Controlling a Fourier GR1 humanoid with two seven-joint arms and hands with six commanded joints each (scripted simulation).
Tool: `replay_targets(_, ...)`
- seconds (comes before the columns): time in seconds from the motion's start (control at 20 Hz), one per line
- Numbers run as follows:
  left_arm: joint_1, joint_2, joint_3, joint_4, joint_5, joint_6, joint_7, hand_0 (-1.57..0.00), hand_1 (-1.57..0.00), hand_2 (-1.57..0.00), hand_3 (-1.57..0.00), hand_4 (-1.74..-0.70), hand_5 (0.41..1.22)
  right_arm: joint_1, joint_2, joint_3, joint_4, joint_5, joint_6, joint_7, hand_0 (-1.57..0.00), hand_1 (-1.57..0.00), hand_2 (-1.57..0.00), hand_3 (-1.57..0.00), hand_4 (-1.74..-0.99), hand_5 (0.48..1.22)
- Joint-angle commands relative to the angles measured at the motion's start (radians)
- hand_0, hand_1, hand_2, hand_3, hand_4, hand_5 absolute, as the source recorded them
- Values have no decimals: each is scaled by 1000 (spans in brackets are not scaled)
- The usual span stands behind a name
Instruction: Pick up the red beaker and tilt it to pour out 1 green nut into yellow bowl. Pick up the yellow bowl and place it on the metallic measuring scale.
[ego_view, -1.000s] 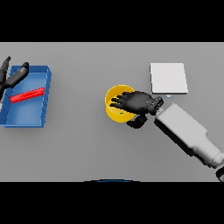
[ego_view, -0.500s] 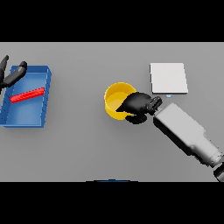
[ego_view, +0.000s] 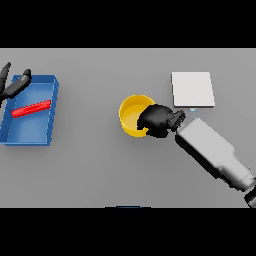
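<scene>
We see the bowl (ego_view: 134, 114) on the table (ego_view: 100, 165), its right rim under our right hand (ego_view: 157, 120). That hand's fingers are curled around the rim, pinching the bowl's right side, and the rest of the bowl shows to the hand's left. We cannot tell whether the bowl is lifted or resting on the table. The scale (ego_view: 193, 89) lies up and to the right of the right hand, near it but apart from the bowl. Well to the left of that hand sits a blue tray (ego_view: 30, 130) with the red beaker (ego_view: 31, 108) lying tilted inside it. Our left hand (ego_view: 12, 86) shows at the tray's upper left corner, its fingers straight and spread, holding nothing.
</scene>
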Motion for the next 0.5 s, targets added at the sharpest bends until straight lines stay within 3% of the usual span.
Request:
replay_targets(0.0,4,3,0,-9,1,1,-4,1,1,1,1,-717,693,7,-8,-4,-3,-6,-4,-10,-1515,-1511,-1314,-1285,-1720,1206)
replay_targets(0.15,17,13,1,-25,6,7,11,1,1,1,1,-717,696,-4,-32,-38,-42,-35,29,0,-1542,-1540,-1331,-1340,-1730,1213)
replay_targets(0.45,22,4,-5,-23,1,12,8,1,1,1,1,-722,688,-2,-87,-110,-151,-80,86,51,-1563,-1563,-1432,-1208,-1738,1219)
